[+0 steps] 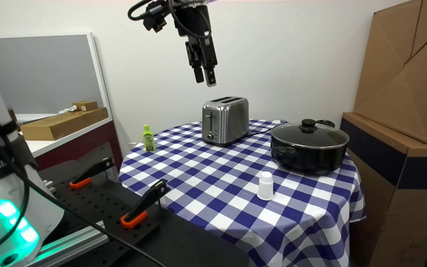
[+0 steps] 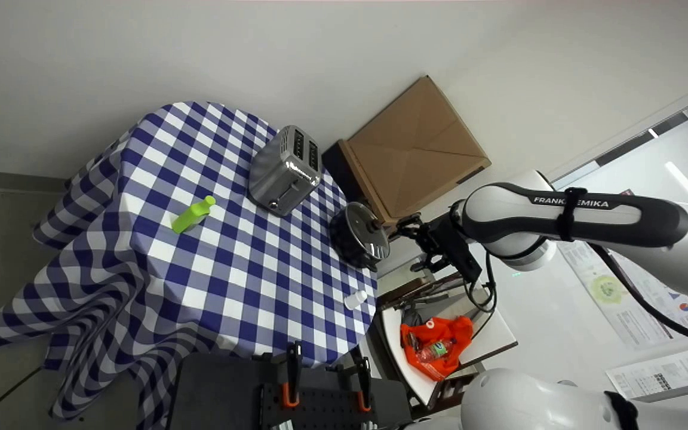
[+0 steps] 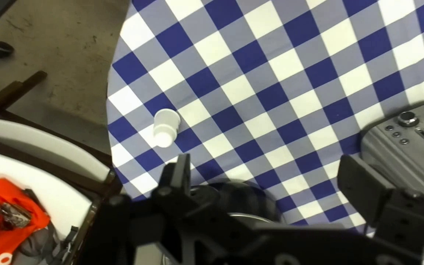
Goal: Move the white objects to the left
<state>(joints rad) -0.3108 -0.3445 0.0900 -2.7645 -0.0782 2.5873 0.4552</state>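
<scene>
Black two-fingered gripper (image 3: 265, 165): released, its flat dark fingertips (image 3: 363, 189) well apart and holding nothing; we judge it hangs this high to look down before choosing a descent.

Round black pot under a knobbed glass lid (image 1: 308, 159): partly hidden by the gripper in the wrist view; its wall looks glossy, and we expect it to crowd an approach from that side.

Boxy silver toaster with two slots (image 1: 224, 120): brushed-looking metal, rounded corners; the task leaves it out, so we suppose it should stay put.

Small white stepped cylinder (image 3: 166, 127): the task's thing, upright, wide end down, near the pot but apart, on the blue-and-white checked tablecloth (image 1: 198, 181) close to the edge. It looks like smooth plastic; cloth stretches to its left in both exterior views, so we judge the move not yet begun.

Checks and folds: fabric hangs in soft pleats; its pale squares may blur the white outline for us.

Slim lime-green bottle (image 1: 149, 139): upright, well apart from the white cylinder.

Stacked brown cardboard boxes (image 1: 402, 85): matte, creased, beyond the pot.
</scene>
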